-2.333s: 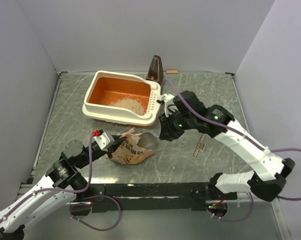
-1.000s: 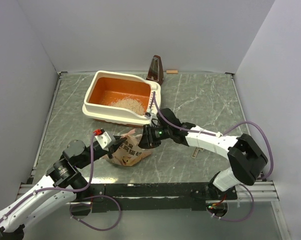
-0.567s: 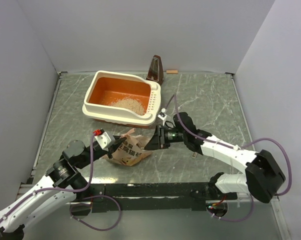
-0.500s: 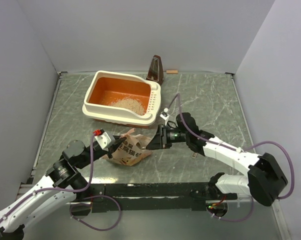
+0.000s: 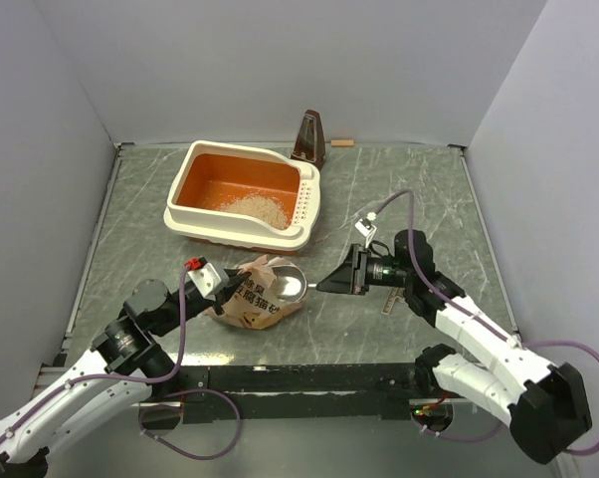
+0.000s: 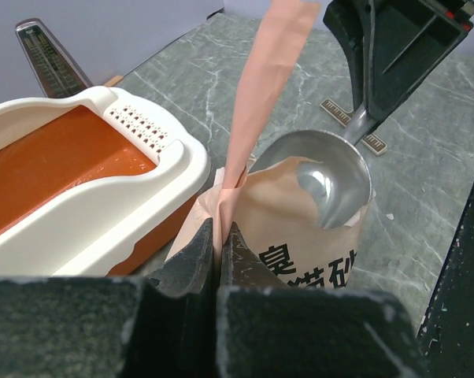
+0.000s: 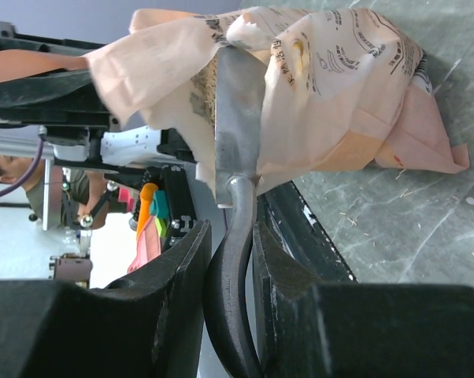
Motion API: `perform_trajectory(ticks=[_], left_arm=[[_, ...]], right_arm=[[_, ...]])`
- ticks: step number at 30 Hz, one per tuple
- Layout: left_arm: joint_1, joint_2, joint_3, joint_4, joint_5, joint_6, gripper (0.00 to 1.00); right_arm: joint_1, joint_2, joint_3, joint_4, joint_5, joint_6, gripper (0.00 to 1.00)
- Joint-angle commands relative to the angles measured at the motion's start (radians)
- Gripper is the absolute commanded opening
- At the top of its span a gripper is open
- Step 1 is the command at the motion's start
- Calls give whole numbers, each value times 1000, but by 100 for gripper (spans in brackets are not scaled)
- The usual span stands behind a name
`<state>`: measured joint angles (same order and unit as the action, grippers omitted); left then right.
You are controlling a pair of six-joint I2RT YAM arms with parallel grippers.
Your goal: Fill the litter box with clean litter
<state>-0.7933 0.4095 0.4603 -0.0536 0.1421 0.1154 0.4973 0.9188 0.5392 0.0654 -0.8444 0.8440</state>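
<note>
The cream litter box [image 5: 235, 228] with orange inside stands at the back left and holds a small heap of clean litter [image 5: 252, 207]. Its slotted rim shows in the left wrist view [image 6: 142, 126]. A tan printed bag [image 5: 252, 304] lies in front of it. My left gripper [image 6: 218, 236] is shut on the bag's top edge and holds it up. My right gripper [image 7: 227, 236] is shut on the dark handle of a metal scoop [image 5: 288, 286], whose bowl [image 6: 327, 177] rests at the bag's mouth. The bowl looks empty.
A dark metronome [image 5: 308, 138] and a small wooden block [image 5: 341, 142] stand behind the box at the back wall. A flat ruler-like strip [image 5: 395, 295] lies on the table under my right arm. Walls close in the table on three sides.
My right arm has lowered and turned, and the scoop now sits tilted at the bag's mouth with its bowl showing. The left gripper keeps its hold on the bag.
</note>
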Motion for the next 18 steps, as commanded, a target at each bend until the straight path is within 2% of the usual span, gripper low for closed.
perform_trajectory(ticks=[1,7,18], left_arm=[[2,2,32,127,7,4,1],[0,18,28,144,40,-8,1],[-11,22,24,143,34,-5,1]], right_arm=[[-46,-87,24,-62,-105,-37,0],[-103,-143,38,-197,-114,-91,0],[-201,-250,7,-286,-165,-49,0]])
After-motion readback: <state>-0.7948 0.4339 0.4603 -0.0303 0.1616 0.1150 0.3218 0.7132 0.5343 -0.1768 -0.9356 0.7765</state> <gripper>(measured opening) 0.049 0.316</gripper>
